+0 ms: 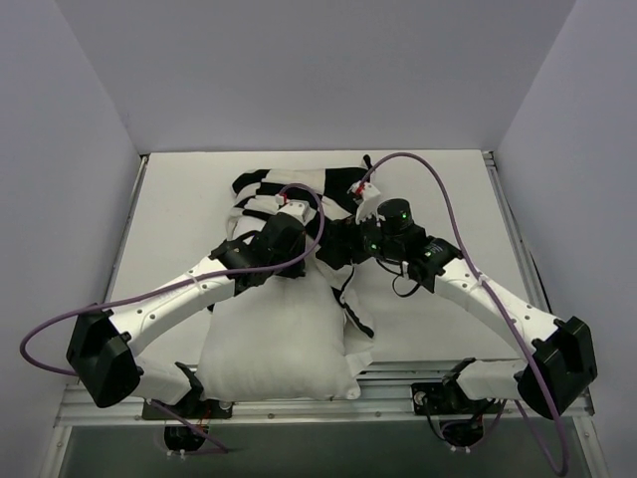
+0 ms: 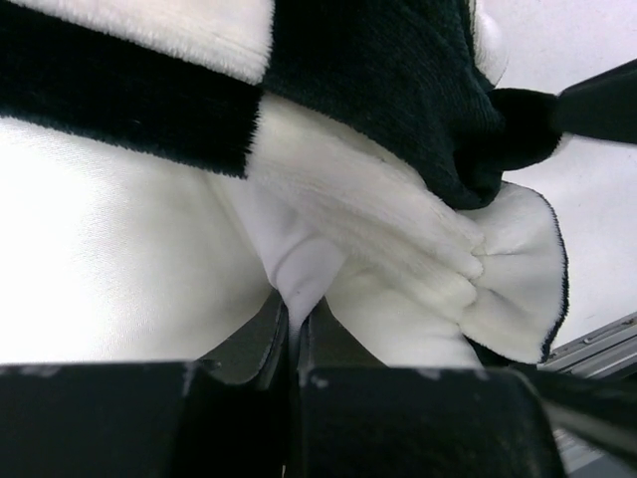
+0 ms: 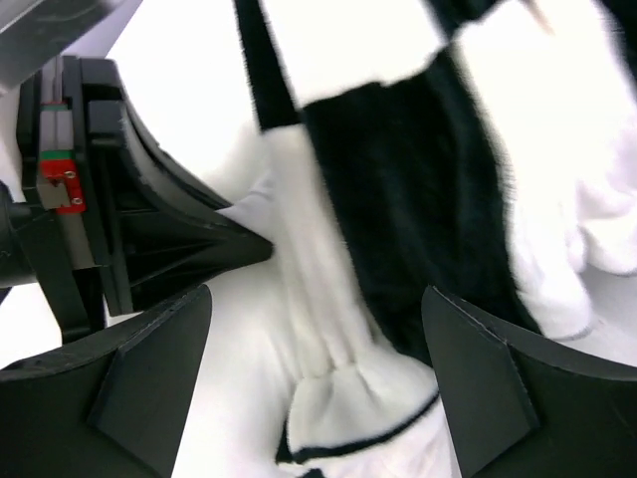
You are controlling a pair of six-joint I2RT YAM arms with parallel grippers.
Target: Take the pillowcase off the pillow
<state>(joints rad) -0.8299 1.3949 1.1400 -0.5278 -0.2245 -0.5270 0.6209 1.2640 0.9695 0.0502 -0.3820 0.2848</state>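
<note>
The plump white pillow point(image 1: 274, 339) lies at the near middle of the table. The black and white checked pillowcase point(image 1: 284, 189) is bunched over its far end, and a strip trails down its right side. My left gripper point(image 1: 307, 239) is shut on a pinch of the pillow's smooth white cloth point(image 2: 100, 259), its jaws point(image 2: 292, 314) pressed together, next to the pillowcase's fuzzy bunched edge point(image 2: 378, 80). My right gripper point(image 1: 343, 247) is open. Its fingers straddle the gathered pillowcase edge point(image 3: 398, 199) without touching it, with the gripper's centre point(image 3: 318, 388) over the pillowcase cloth point(image 3: 229, 398).
The white table point(image 1: 438, 199) is walled at the back and both sides. An aluminium rail point(image 1: 398, 383) runs along the near edge. Purple cables point(image 1: 438, 189) loop over both arms. My left gripper's fingers point(image 3: 149, 229) reach into the right wrist view.
</note>
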